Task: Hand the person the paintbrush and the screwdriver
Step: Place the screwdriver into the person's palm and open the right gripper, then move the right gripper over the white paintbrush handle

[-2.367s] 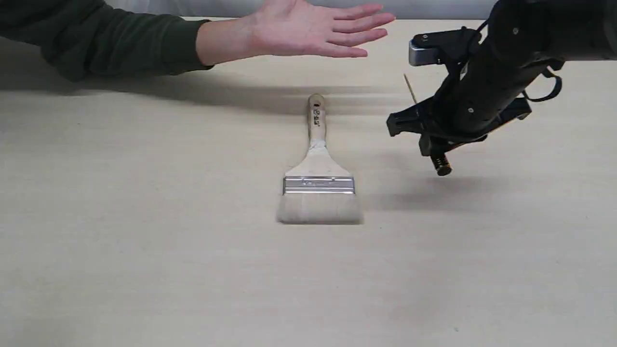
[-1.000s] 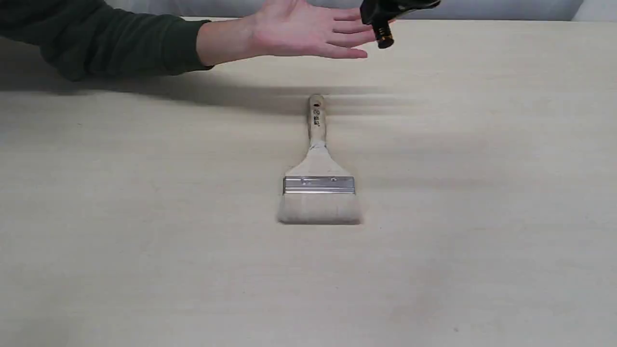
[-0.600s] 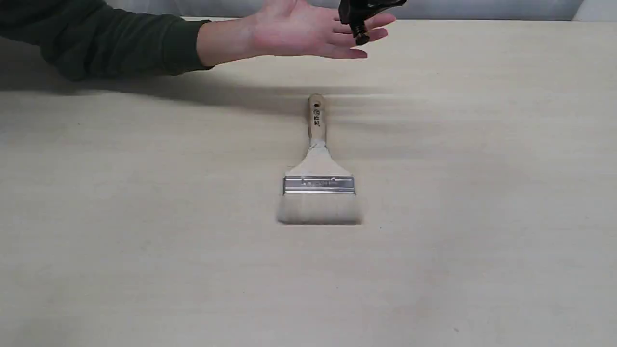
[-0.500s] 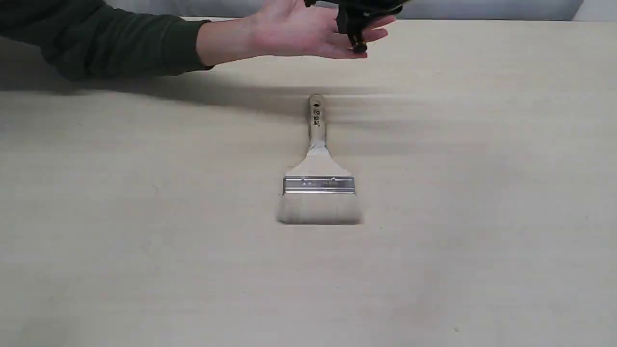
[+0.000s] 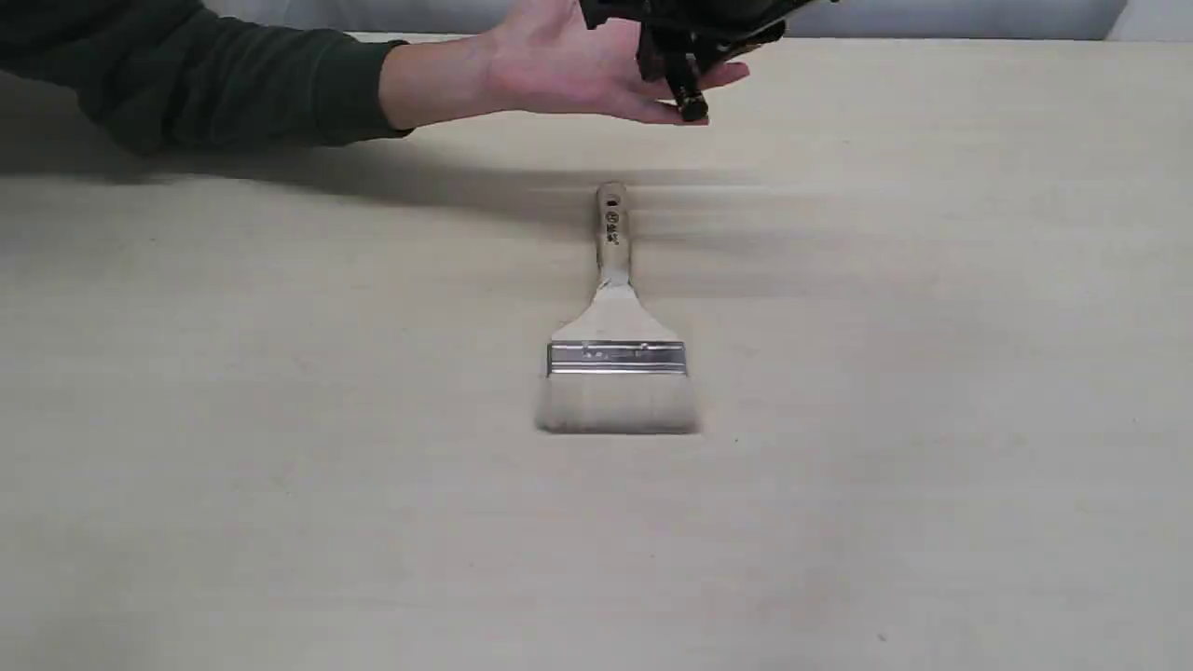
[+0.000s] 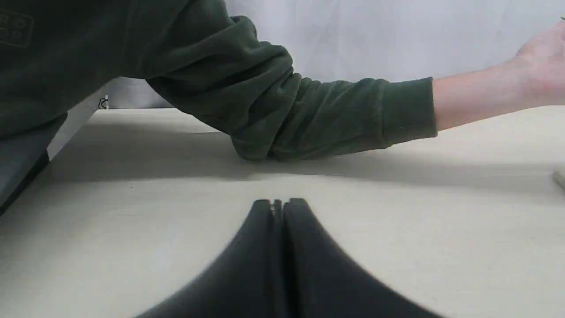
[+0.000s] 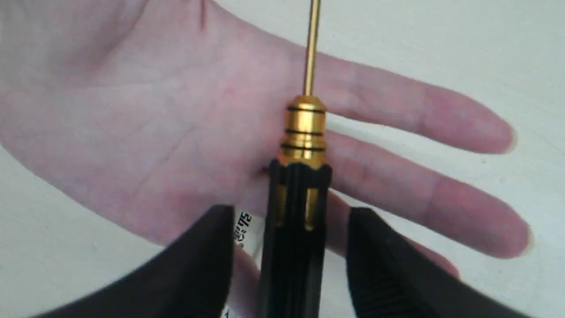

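Observation:
The paintbrush (image 5: 615, 359) lies flat mid-table, its handle pointing toward the person's hand (image 5: 559, 65), which is held palm up at the far edge. My right gripper (image 5: 685, 42) hovers over the fingers of that hand. In the right wrist view the screwdriver (image 7: 302, 132) lies along the palm (image 7: 154, 110) between my right gripper's (image 7: 291, 225) fingers. There is a visible gap on each side of the black handle, so the gripper is open. The handle's end (image 5: 692, 107) sticks out past the person's fingers. My left gripper (image 6: 278, 204) is shut on nothing, well above the table.
The person's dark green sleeve (image 6: 265, 110) rests on the table at the far left, straight ahead of my left gripper. The table's far edge (image 5: 932, 39) runs just behind the hand.
My right gripper has carried the screwdriver up from the right side, then left and slightly down over the person's open palm. The paintbrush and the hand have stayed put.

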`<state>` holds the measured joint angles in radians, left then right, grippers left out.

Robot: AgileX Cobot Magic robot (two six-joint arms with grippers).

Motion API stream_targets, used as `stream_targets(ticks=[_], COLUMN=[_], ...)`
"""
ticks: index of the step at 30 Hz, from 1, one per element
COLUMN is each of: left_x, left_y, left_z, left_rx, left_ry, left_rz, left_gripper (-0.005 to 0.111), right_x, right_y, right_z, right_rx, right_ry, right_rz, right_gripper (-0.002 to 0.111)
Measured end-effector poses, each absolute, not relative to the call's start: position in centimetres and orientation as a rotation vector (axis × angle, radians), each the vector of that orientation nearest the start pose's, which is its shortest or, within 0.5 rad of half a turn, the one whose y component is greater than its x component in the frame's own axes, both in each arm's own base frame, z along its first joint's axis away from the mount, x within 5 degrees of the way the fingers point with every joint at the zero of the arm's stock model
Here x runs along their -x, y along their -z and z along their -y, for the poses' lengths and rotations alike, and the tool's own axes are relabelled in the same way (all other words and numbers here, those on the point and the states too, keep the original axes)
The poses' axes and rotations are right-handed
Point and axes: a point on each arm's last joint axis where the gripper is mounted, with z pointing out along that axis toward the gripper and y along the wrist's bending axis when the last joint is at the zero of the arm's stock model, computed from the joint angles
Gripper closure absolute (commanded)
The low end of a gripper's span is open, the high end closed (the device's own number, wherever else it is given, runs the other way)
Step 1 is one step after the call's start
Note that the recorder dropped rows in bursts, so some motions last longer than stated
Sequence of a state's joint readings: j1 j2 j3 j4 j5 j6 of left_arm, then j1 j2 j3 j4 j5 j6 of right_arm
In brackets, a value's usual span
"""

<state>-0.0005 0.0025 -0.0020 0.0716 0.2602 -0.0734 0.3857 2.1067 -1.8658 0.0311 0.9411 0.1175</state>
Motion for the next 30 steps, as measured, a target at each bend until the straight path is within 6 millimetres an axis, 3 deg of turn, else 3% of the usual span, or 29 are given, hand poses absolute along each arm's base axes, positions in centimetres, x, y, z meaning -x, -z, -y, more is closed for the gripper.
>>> stream_targets(ticks=[3, 16, 24, 30], left_x=[-5.5, -5.5, -5.5, -5.5], left_y=[-19.0, -19.0, -19.0, -19.0], left_z=[-0.2, -0.2, -0.2, -0.2], left_rx=[0.017, 0.017, 0.017, 0.017], left_ry=[-0.013, -0.013, -0.013, -0.013], left_rz=[-1.744, -1.744, -1.744, -1.744], left_gripper=[0.107, 0.107, 0.107, 0.107], right_x=[-43.3, -40.8, -37.5, -33.8], right_y=[-25.4, -31.4, -30.6, -29.9], right_z=[-18.0, -17.0, -15.7, -14.1], right_rx=[0.33, 0.322, 0.353, 0.355], right_ry=[-0.226, -0.263, -0.227, -0.22], right_rz=[-2.651, -2.573, -2.672, -2.658], right_gripper=[0.049, 0.053, 0.056, 0.058])
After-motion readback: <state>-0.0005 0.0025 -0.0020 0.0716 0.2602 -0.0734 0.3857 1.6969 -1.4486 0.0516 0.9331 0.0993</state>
